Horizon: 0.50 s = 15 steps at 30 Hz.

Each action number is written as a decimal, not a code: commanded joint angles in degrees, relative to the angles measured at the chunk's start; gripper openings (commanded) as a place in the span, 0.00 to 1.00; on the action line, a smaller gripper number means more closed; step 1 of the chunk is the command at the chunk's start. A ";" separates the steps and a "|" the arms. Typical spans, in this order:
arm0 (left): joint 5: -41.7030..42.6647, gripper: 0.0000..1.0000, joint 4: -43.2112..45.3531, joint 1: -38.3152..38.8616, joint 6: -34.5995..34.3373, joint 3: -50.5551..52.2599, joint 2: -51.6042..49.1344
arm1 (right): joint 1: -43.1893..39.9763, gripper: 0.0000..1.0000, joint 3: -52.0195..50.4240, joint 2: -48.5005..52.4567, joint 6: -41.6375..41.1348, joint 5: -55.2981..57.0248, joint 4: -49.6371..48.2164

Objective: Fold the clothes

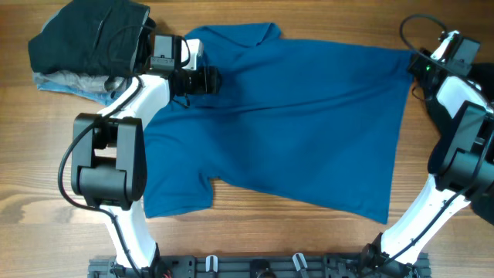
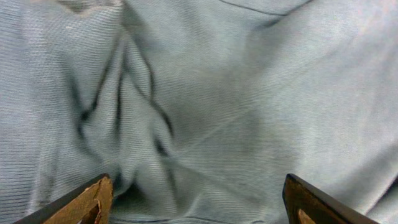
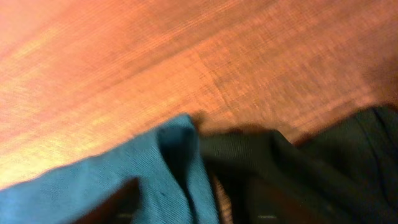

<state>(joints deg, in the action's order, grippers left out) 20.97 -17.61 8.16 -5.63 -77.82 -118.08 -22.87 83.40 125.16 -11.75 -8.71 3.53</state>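
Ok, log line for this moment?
shirt: spread out, unfolded | left gripper: open, low over shirt | right gripper: at shirt's far corner, grip unclear

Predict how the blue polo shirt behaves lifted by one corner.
Likely floppy: the blue polo shirt lies flat with soft creases, so it should sag below any grip. Probably light, being thin knit. Pushed, it would likely bunch on the wooden table, not slide.

Wooden table (image 1: 309,239), black base rail (image 1: 255,266)
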 commanded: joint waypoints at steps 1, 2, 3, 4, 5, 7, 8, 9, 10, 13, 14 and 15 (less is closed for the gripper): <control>2.38 0.89 0.15 0.96 -0.81 0.46 2.43 | 0.48 0.87 1.46 -2.95 1.33 -5.27 4.31; 2.38 0.89 0.15 0.94 -0.81 0.31 3.06 | 0.39 0.87 1.46 -4.42 1.31 -5.33 6.60; 2.36 0.89 0.11 0.94 -0.81 -0.07 3.98 | 0.33 0.87 1.46 -6.67 1.27 -5.60 10.25; 2.34 0.89 -0.20 0.94 -0.79 -0.66 5.03 | 0.35 0.87 1.46 -8.72 1.27 -6.01 13.51; 2.32 0.89 -0.98 0.94 -0.79 -1.46 6.47 | 0.35 0.87 1.46 -11.91 1.07 -6.86 19.08; 0.35 0.89 -3.87 0.94 -0.74 -2.67 10.64 | 0.35 0.70 1.46 -16.83 -1.16 -9.66 29.94; -0.81 0.89 -5.11 0.94 -0.74 -2.69 12.28 | 0.35 0.56 1.46 -18.38 -4.11 -10.05 34.38; -2.03 0.89 -6.88 0.94 -0.74 -2.69 14.16 | 0.39 0.45 1.46 -19.76 -7.63 -9.99 40.17; -2.69 0.89 -8.68 0.94 -0.70 -2.69 15.52 | 0.42 0.45 1.46 -20.20 -8.68 -9.75 44.24; -4.59 0.91 -16.68 0.94 2.25 -2.69 18.14 | 0.42 0.67 -0.07 -18.51 -9.25 -0.13 58.10; -4.74 0.91 -18.67 0.94 2.67 -2.69 18.23 | 0.39 0.72 -1.53 -17.99 -9.29 3.89 59.39; -5.27 0.91 -20.70 0.94 2.69 -2.69 18.23 | 0.33 0.76 -3.34 -17.73 -9.29 6.27 60.02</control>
<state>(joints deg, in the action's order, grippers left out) 18.48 -32.51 9.06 -5.34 -80.12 -100.60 -22.63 83.88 104.88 -19.53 -12.80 61.69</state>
